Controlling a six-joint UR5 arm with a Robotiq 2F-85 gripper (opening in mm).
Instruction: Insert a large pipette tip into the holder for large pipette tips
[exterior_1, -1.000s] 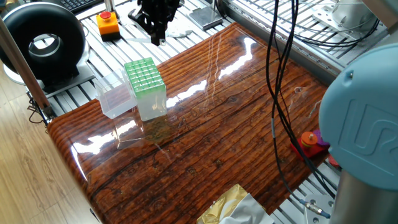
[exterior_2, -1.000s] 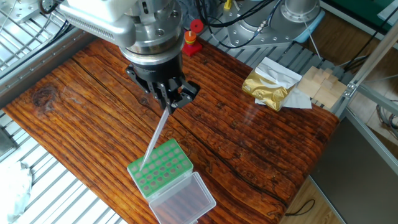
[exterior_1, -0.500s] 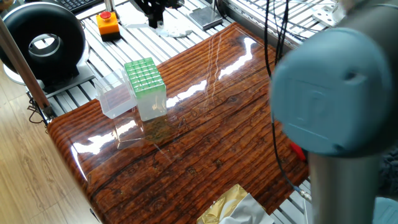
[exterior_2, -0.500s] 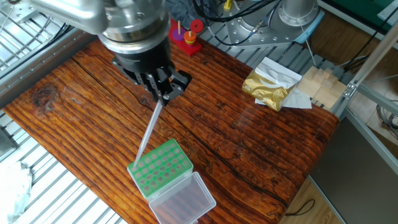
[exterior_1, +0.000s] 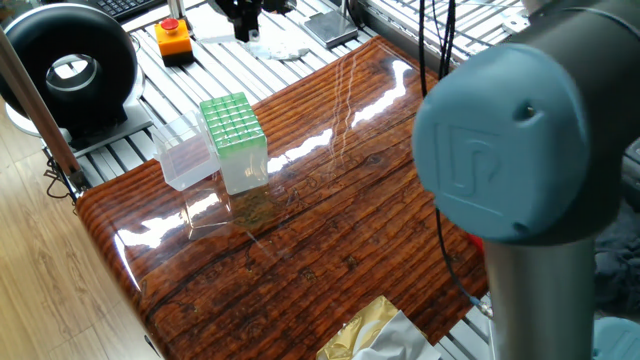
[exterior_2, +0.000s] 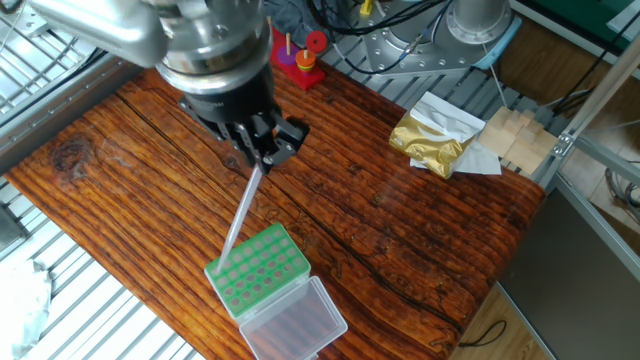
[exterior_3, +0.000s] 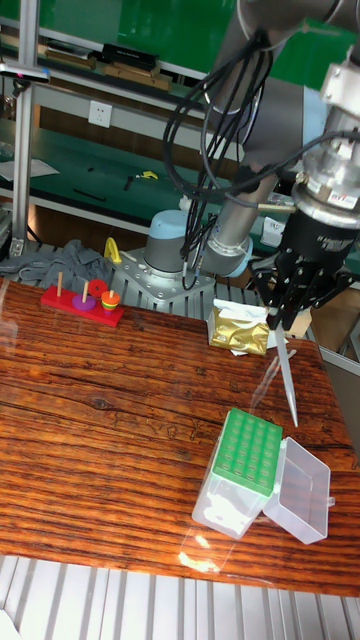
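While jaws grip tip (exterior_2: 240, 207), holder (exterior_2: 258, 270) (lid open) below.

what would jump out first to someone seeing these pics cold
Probably the end effector hanging above the glossy wooden table, shut on the large pipette tip, which points down toward the holder for large pipette tips near the table's edge. That box's green grid top stands out, with its clear lid swung open beside it. A crumpled gold foil bag lies farther back.

Gold foil bag (exterior_2: 432, 137) on wooden table (exterior_2: 400, 240), red peg toy (exterior_3: 82, 302), orange button box (exterior_1: 173, 38)
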